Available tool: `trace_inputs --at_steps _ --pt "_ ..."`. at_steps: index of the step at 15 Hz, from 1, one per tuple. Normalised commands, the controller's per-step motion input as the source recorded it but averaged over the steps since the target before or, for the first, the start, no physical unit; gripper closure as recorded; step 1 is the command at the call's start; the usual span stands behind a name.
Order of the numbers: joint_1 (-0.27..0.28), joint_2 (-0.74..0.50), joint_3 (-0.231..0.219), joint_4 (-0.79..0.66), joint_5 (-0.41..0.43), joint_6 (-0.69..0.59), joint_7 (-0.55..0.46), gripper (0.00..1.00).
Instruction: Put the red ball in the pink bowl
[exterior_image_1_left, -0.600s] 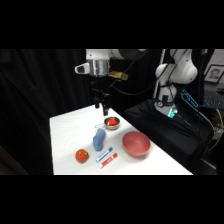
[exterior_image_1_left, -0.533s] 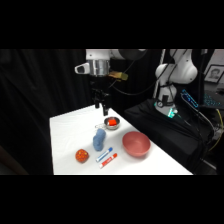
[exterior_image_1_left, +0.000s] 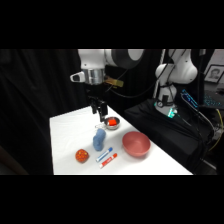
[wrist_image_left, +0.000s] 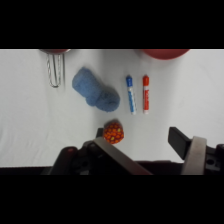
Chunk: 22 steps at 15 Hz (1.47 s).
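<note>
The red ball (exterior_image_1_left: 82, 155) (wrist_image_left: 113, 131), small and mottled orange-red, lies on the white table near its front left corner. The pink bowl (exterior_image_1_left: 136, 144) stands to the right of it; in the wrist view only its rim (wrist_image_left: 165, 52) shows at the top edge. My gripper (exterior_image_1_left: 101, 114) (wrist_image_left: 142, 142) hangs well above the table, nearer to the ball than to the silver bowl. It is open, with nothing between its fingers. In the wrist view the ball appears just beside the left fingertip (wrist_image_left: 102, 142).
A silver bowl (exterior_image_1_left: 112, 123) holding a bright red lump stands at the back. A blue cloth lump (exterior_image_1_left: 99, 139) (wrist_image_left: 95, 95) lies mid-table. A blue marker (wrist_image_left: 130, 94) and a red marker (wrist_image_left: 146, 93) lie side by side between ball and bowl. A metal loop (wrist_image_left: 56, 74) lies at the wrist view's upper left.
</note>
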Motion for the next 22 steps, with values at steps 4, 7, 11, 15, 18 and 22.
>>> trace_inputs --at_steps 4,7,11,15,18,22 --pt "0.007 0.45 -0.007 0.52 -0.119 0.09 0.15 0.0" --pt "0.014 0.45 -0.045 0.58 -0.136 0.03 0.18 0.0" --pt "0.027 0.46 -0.056 0.55 -0.122 0.02 0.17 0.0" --pt "0.017 0.41 -0.041 0.47 -0.057 0.02 0.13 0.0" --pt "0.011 0.32 -0.008 0.37 -0.01 0.03 0.08 0.0" --pt "0.007 0.26 0.008 0.31 0.021 0.03 0.07 0.0"
